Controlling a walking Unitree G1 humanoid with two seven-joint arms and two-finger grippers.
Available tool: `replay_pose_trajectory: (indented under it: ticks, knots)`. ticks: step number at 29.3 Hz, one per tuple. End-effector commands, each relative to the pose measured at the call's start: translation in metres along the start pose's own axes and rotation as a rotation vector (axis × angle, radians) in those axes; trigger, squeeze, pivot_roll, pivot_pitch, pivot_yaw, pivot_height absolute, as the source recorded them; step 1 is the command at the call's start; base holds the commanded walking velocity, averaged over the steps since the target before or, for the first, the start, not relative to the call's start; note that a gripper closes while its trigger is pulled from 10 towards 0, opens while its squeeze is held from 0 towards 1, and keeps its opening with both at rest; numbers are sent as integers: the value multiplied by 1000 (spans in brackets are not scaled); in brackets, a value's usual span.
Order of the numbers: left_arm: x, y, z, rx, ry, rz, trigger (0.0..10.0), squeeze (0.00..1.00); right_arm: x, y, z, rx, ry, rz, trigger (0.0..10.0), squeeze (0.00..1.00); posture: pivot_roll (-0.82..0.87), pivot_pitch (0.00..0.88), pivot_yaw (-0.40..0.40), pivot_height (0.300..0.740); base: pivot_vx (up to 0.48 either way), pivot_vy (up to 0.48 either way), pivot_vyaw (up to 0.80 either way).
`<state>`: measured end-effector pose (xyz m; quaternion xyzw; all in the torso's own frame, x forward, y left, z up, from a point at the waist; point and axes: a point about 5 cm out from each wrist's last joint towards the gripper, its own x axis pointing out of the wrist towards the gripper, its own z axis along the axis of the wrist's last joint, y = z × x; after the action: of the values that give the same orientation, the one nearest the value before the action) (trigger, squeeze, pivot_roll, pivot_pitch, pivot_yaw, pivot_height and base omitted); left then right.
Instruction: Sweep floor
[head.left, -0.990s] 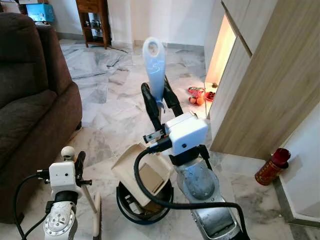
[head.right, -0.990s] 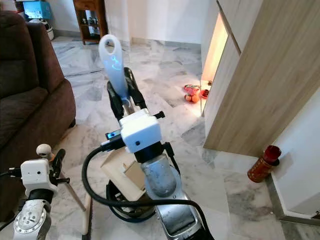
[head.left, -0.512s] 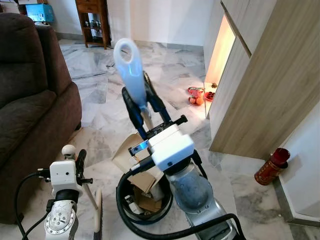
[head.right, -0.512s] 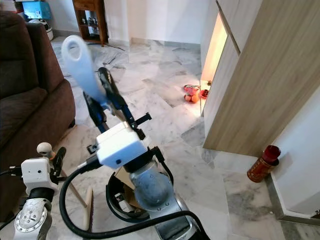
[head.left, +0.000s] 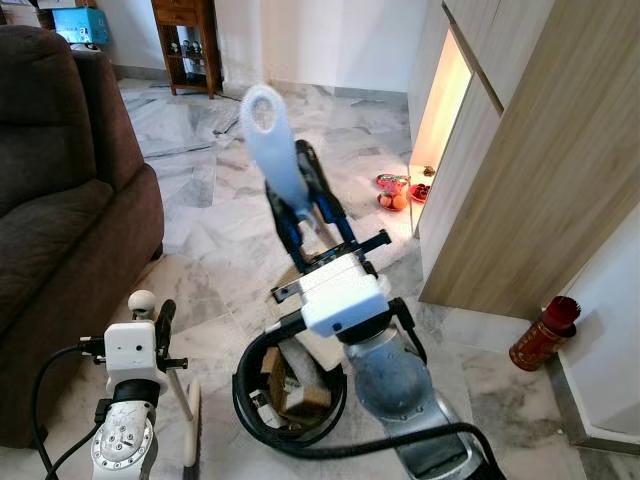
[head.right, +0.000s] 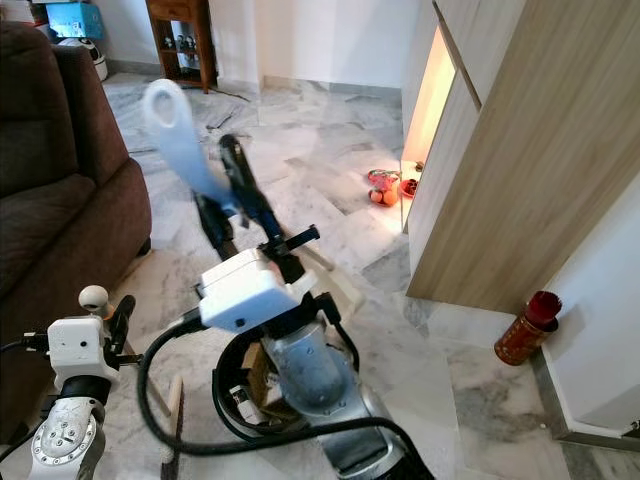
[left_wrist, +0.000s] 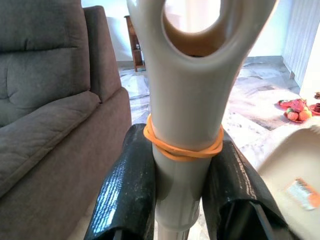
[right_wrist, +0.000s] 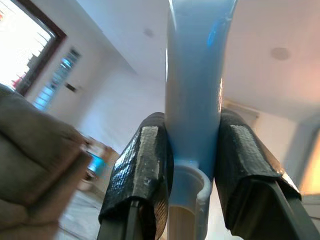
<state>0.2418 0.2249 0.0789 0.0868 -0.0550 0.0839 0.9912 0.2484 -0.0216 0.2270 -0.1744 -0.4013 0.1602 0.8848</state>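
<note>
At your 9 o'clock sits the brown sofa (head.left: 60, 200), its arm reaching down toward the left arm. Your left gripper (left_wrist: 182, 170) is low at 7 o'clock, both black fingers (left_wrist: 127, 190) clamped tight on the cream brush handle (left_wrist: 187, 120) — an orange rubber band (left_wrist: 182, 145) wraps that handle just above the fingers, and the handle's looped end stands over them. In the head view the handle's round tip (head.left: 141, 301) pokes up beside the white wrist block, and the thin shaft runs down to the brush head (head.left: 192, 425) on the marble floor (head.left: 210, 215).

Dead ahead and low, near 6 o'clock, is the black bin (head.left: 290, 405), with cardboard scraps (head.left: 300, 380) inside it; the right arm's silver elbow overlaps its rim. Your right gripper (head.left: 300, 205) is raised at 12 o'clock, fingers (right_wrist: 145, 165) squeezed on the pale blue handle (head.left: 272, 150) of the dustpan. The handle's looped end tilts up toward 11 o'clock. The pan itself is mostly hidden behind the wrist; you can't tell how it sits over the bin.

Toward 1 o'clock, fruit and red plates (head.left: 398, 190) lie on the floor by the lit gap in the wooden cabinet (head.left: 530, 170). At 4 o'clock a red canister (head.left: 545, 333) stands by the wall.
</note>
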Motion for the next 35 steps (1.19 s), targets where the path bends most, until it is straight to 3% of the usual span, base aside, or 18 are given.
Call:
replay_pose_trajectory:
  ticks: [1, 5, 9, 10, 14, 25, 35]
  knots:
    - [3, -1, 4, 12, -38, -13, 10000, 0, 5, -20, -10, -115, 2, -73, 10000, 0, 76, 0, -40, 740, 0, 0, 0]
    - [3, -3, 4, 15, -39, -26, 10000, 0, 1, -52, -39, -233, 88, -161, 10000, 0, 73, 0, -40, 740, 0, 0, 0]
    - [3, -3, 4, 14, -39, -27, 10000, 0, -9, -72, -63, -304, 192, -224, 10000, 0, 71, 0, -39, 740, 0, 0, 0]
    - [3, -3, 4, 14, -39, -27, 10000, 0, -9, -72, -63, -304, 192, -224, 10000, 0, 71, 0, -39, 740, 0, 0, 0]
    - [0, -3, 2, 20, -32, -48, 10000, 0, -32, -93, -97, -254, 377, -387, 10000, 0, 75, 0, -39, 740, 0, 0, 0]
    - [-10, 3, -1, 28, -14, -59, 10000, 0, -65, -103, -130, -279, 536, -433, 10000, 0, 81, 0, -36, 740, 0, 0, 0]
    - [-11, -3, -2, 16, -9, -90, 10000, 0, -96, -111, -157, -139, 711, -556, 10000, 0, 83, 0, -34, 740, 0, 0, 0]
